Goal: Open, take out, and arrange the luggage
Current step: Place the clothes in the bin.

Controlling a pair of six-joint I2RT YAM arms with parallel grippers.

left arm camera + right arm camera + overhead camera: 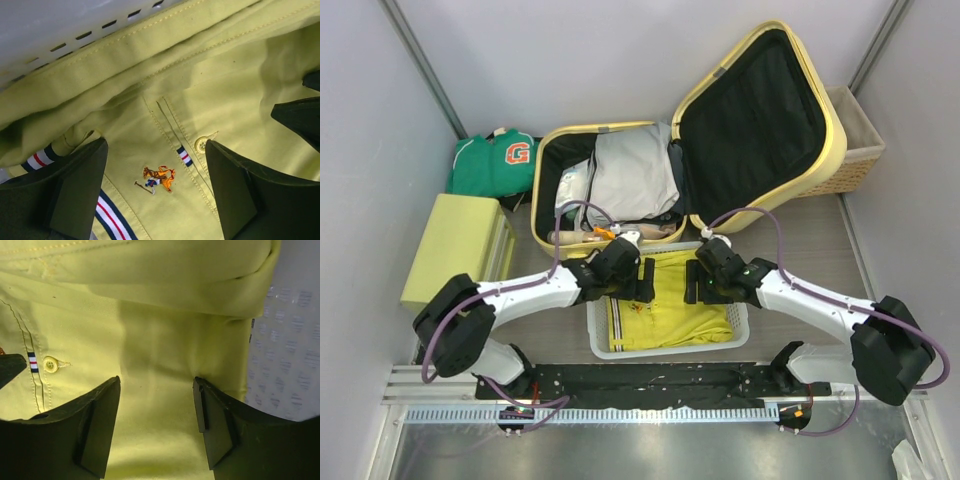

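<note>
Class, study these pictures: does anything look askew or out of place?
The suitcase lid splays crookedly toward the wicker basket at the back right. The yellow shirt lies folded and mostly flat in the white basket, just a little wrinkled.

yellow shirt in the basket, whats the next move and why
Probably lift both away and reach into the luggage: left gripper and right gripper stand open above the yellow shirt in the basket, and a grey garment lies packed.

The white-and-black jointed left arm (535, 290) and right arm (815, 305) angle inward from their bases, wrists nearly meeting at centre. The black two-finger left gripper (646, 281) and right gripper (693, 284) point downward, jaws parted wide.
</note>
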